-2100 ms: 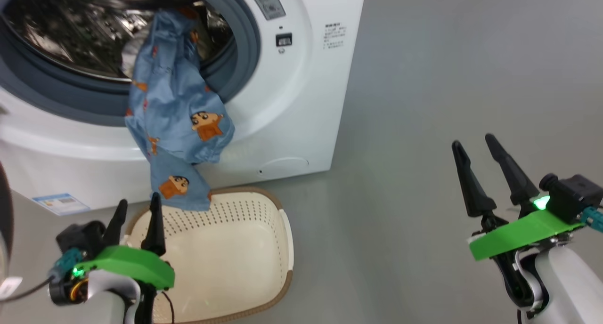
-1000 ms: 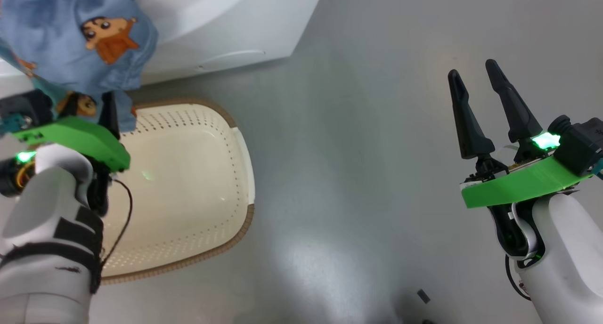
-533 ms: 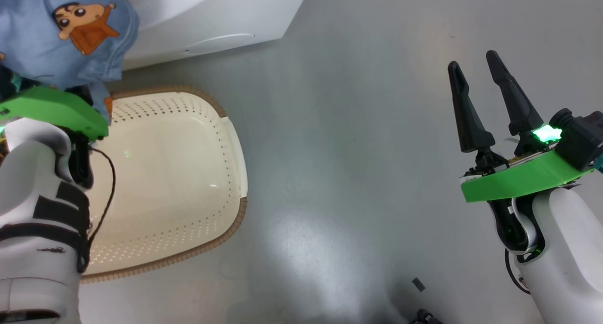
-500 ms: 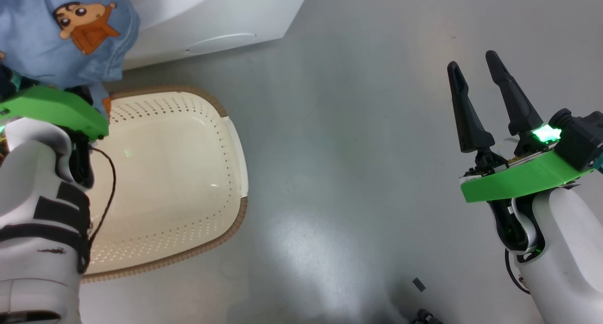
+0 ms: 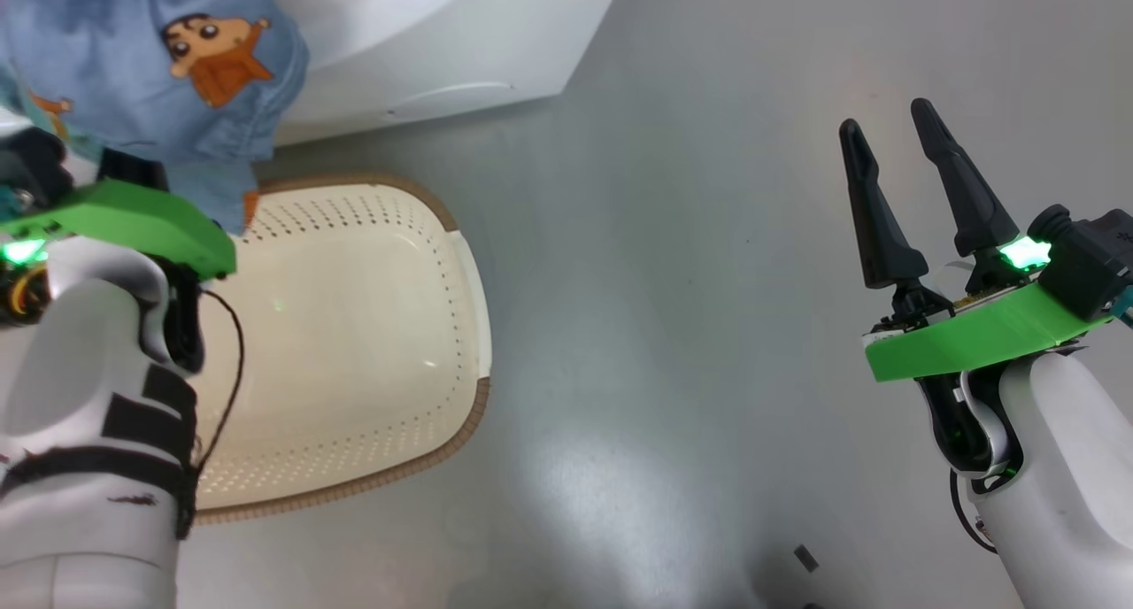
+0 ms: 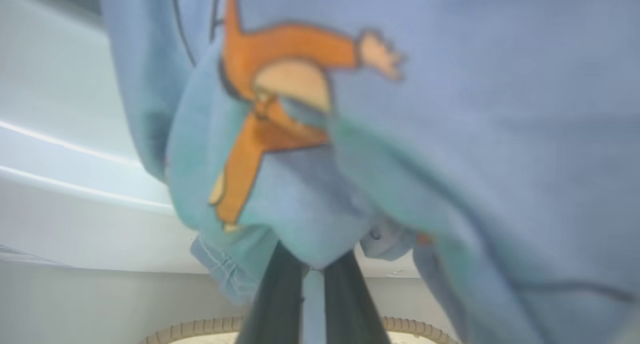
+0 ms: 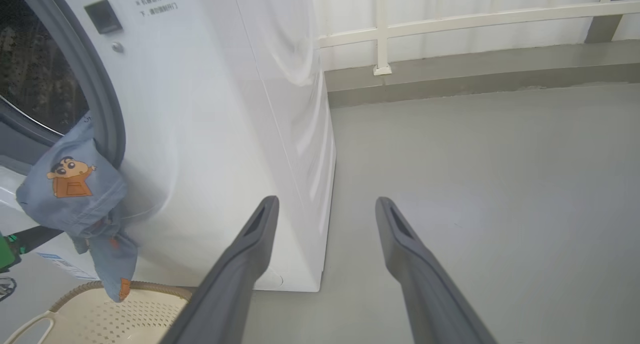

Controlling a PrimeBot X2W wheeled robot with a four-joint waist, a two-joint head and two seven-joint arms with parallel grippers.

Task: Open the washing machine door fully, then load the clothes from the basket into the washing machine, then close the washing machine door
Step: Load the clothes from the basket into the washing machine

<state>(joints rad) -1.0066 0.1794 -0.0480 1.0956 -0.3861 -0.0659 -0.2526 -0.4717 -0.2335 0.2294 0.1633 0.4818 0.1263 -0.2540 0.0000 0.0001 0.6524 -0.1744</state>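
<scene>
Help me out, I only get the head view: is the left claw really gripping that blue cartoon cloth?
Observer: Yes. The left wrist view shows the left claw with its fingers pressed together on a fold of the blue garment.
Operator: Where does the cloth's top end go?
Observer: In the right wrist view it hangs from the open mouth of the washing machine, across the grey gasket.
Operator: What's beyond the machine?
Observer: A white railing runs behind it.
</scene>
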